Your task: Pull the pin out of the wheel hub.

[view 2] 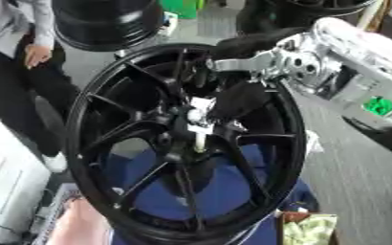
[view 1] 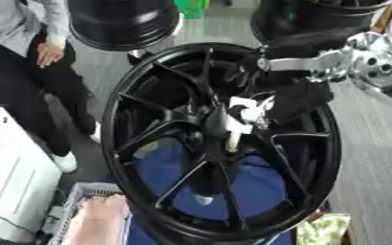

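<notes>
- Left eye view: the black wheel hub (view 1: 220, 143) lies flat, face up, and fills the middle of the frame, its spokes running in to the centre bore. A blue cloth (view 1: 258, 184) shows through the lower spokes.
- The pale pin (view 1: 232, 136) sits at that centre, pointing down and toward me, just below my right robot hand (view 1: 270, 107), which reaches in from the upper right.
- My fingers look curled around the pin's whitish upper end; I judge this a pinch made so I can draw it straight along its axis. My left robot hand does not show.
- Right eye view: the same pin (view 2: 199, 139) sits at the centre of the frame, my right robot hand (view 2: 233, 103) above it, silver wrist joint (view 2: 270, 62) behind.
- The pin appears seated in the bore, so the pull is not yet done.
</notes>
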Controlling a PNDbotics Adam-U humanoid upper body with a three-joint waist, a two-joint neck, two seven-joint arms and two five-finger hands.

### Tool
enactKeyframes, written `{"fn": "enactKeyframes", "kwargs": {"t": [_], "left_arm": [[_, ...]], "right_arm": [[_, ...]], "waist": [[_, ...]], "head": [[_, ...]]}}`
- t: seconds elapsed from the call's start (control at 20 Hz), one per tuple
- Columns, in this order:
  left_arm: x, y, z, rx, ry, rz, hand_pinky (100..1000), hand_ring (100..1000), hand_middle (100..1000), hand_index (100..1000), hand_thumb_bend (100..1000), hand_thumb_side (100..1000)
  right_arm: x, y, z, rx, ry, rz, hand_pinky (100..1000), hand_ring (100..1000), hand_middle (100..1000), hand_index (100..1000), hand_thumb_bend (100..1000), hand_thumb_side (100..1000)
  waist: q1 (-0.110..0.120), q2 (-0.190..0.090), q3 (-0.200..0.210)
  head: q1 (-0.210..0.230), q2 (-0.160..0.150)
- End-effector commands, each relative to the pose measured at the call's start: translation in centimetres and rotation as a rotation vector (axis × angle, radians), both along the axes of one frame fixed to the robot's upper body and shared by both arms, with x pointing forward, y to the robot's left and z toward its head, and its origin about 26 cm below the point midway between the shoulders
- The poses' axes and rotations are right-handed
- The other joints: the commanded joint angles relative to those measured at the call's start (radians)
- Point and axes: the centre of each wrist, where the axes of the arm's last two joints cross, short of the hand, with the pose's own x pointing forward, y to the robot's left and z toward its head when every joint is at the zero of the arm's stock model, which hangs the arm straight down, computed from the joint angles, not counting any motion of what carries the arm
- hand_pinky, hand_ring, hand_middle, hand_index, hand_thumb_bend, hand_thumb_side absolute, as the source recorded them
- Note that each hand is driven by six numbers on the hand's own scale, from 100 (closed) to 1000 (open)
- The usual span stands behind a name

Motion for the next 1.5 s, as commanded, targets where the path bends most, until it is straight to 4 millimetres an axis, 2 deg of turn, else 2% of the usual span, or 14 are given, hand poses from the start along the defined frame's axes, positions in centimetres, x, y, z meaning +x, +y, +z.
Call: {"fn": "enactKeyframes", "kwargs": {"t": [0.05, 0.5, 0.85, 1.05, 1.15, 1.3, 1.35, 1.45, 1.5], "left_arm": [[-0.2, 0.1, 0.9, 0.012, -0.027, 0.001, 624, 1000, 747, 749, 482, 720], [-0.2, 0.0, 1.0, 0.006, -0.034, 0.002, 624, 1000, 745, 748, 480, 721], [-0.2, 0.0, 1.1, 0.002, -0.038, 0.001, 625, 1000, 745, 748, 479, 722], [-0.2, 0.0, 1.1, 0.002, -0.039, 0.002, 625, 1000, 745, 748, 479, 722], [-0.2, 0.0, 1.1, 0.000, -0.038, 0.002, 625, 1000, 745, 748, 479, 723], [-0.2, 0.0, 1.0, -0.002, -0.038, 0.004, 625, 1000, 745, 747, 479, 723], [-0.2, 0.0, 1.0, -0.002, -0.038, 0.004, 626, 1000, 746, 747, 478, 724], [-0.2, 0.0, 1.0, -0.004, -0.039, 0.007, 626, 1000, 746, 747, 479, 723], [-0.2, 0.0, 1.0, -0.006, -0.039, 0.009, 626, 1000, 746, 745, 479, 724]], "right_arm": [[0.4, -0.3, 0.3, -0.053, 0.091, -0.106, 900, 880, 821, 960, 256, 829], [1.4, -0.6, -1.3, -0.074, 0.135, -0.110, 899, 881, 823, 960, 273, 857], [2.4, -1.2, -2.3, -0.091, 0.144, -0.138, 898, 884, 824, 956, 323, 830], [2.7, -1.3, -2.3, -0.088, 0.141, -0.147, 889, 870, 809, 937, 303, 800], [2.7, -1.2, -2.1, -0.080, 0.139, -0.147, 874, 853, 776, 912, 267, 751], [2.4, -1.0, -1.7, -0.063, 0.140, -0.151, 858, 827, 735, 870, 247, 600], [2.3, -1.0, -1.6, -0.058, 0.142, -0.155, 851, 814, 718, 854, 219, 594], [2.2, -1.0, -1.2, -0.041, 0.143, -0.169, 838, 794, 668, 812, 160, 522], [2.0, -0.9, -1.0, -0.031, 0.140, -0.176, 831, 784, 617, 768, 127, 450]], "waist": [[-0.009, 0.002, 0.002], [-0.006, 0.011, 0.009], [-0.006, 0.016, 0.012], [-0.005, 0.019, 0.012], [-0.005, 0.019, 0.011], [-0.004, 0.019, 0.010], [-0.004, 0.019, 0.010], [-0.005, 0.018, 0.010], [-0.005, 0.018, 0.010]], "head": [[-0.004, 0.005], [-0.008, 0.005], [-0.009, 0.005], [-0.012, 0.005], [-0.012, 0.005], [-0.012, 0.005], [-0.012, 0.005], [-0.012, 0.005], [-0.011, 0.005]]}}
